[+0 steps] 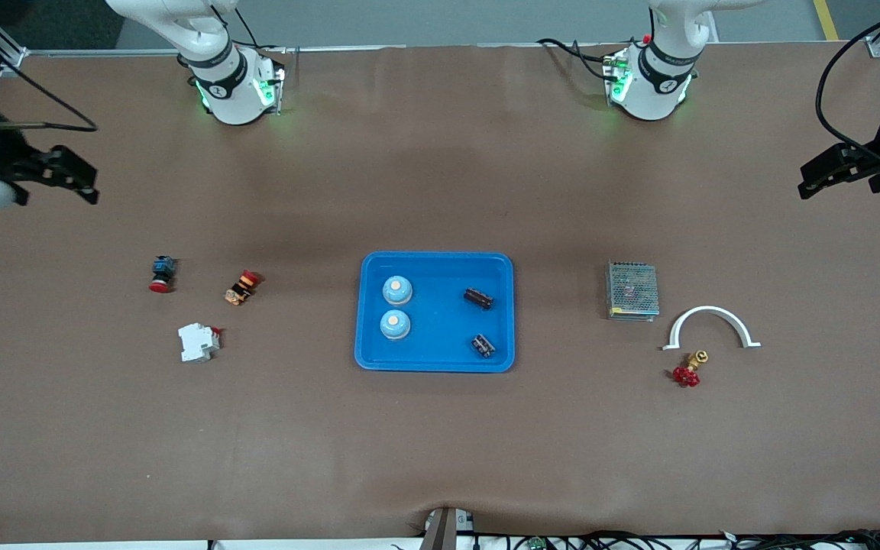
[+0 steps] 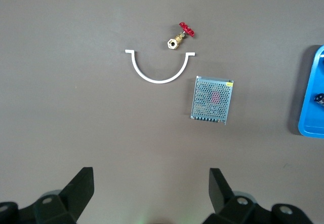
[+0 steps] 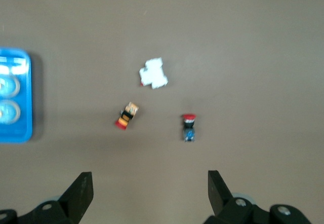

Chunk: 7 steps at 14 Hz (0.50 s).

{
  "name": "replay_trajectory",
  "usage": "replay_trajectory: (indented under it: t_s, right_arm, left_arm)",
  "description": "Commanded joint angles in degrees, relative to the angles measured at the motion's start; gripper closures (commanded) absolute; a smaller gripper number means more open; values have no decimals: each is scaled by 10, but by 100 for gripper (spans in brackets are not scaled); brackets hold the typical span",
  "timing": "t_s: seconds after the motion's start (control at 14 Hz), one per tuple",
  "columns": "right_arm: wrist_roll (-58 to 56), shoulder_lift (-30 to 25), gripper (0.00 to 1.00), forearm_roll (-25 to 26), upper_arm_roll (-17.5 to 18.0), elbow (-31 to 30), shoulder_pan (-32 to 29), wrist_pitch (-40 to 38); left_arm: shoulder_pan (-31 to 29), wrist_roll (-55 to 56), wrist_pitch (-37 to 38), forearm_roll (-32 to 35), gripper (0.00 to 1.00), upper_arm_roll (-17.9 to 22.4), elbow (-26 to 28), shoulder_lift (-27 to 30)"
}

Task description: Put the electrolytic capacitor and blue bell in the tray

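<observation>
The tray (image 1: 435,359) lies mid-counter (image 1: 440,458). Inside it, one electrolytic capacitor (image 1: 483,345) sits at 4 o'clock, the second capacitor (image 1: 478,299) at 2 o'clock, one blue bell (image 1: 395,325) at 8 o'clock and the second bell (image 1: 397,289) at 10 o'clock. The left gripper (image 1: 829,174) waits and the right gripper (image 1: 73,177) moves over the counter's ends, fingers (image 2: 81,186) spread, holding nothing.

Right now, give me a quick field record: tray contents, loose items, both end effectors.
tray: mid-table
in tray: two blue bells; two capacitors
right arm's end: two red-capped switches, white breaker
left arm's end: mesh box, white arch, red valve
left end effector: open, empty, waiting over bare table
right end effector: open, empty, moving over bare table
</observation>
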<state>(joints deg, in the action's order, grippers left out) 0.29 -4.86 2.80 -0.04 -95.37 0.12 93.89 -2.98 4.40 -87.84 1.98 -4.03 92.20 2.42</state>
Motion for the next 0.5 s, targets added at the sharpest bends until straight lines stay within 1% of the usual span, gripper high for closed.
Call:
replay_trajectory:
  t_s: [0.0, 0.21, 0.43]
  right_arm:
    - [-4, 39, 0, -15, 5, 57, -23, -9]
    - [5, 47, 0, -9, 7, 62, -19, 2]
    - [-5, 46, 0, -25, 5, 62, -27, 23]
  left_arm:
    - [-1, -6, 7, -7, 0, 0, -5, 0]
    - [0, -8, 7, -4, 0, 0, -5, 0]
    - [-4, -11, 7, -3, 0, 1, -6, 0]
